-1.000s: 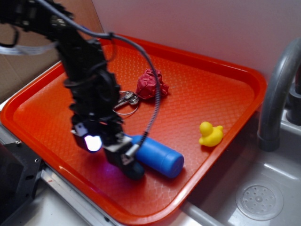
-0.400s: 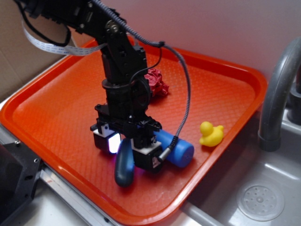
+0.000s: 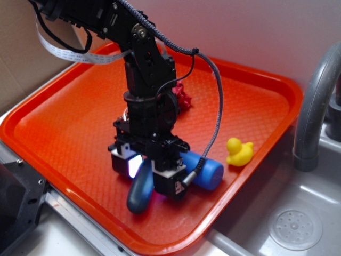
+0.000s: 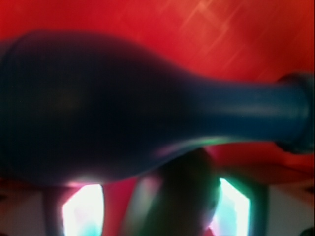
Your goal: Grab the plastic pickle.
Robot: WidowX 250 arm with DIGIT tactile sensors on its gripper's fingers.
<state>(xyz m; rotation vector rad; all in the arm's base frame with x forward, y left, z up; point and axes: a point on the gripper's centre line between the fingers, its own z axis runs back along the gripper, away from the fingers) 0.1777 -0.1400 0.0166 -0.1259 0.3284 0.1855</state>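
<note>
The plastic pickle, dark teal and sausage-shaped, lies on the orange tray near its front edge. My gripper points down over it and is open, with one finger on each side of the pickle's upper end. In the wrist view the pickle is a dark blur between the two lit pads. It sits against the right pad, and a strip of red tray shows between it and the left pad. The blue bottle lies right behind the gripper and fills the top of the wrist view.
A yellow rubber duck sits on the tray to the right. A red crumpled object is partly hidden behind the arm. The tray's raised front rim is close. A grey sink and faucet pipe are at right.
The gripper has turned and shifted right, and now straddles the pickle. The blue bottle has slid a little to the right. Since 0.4 s ago the gripper has barely moved.
</note>
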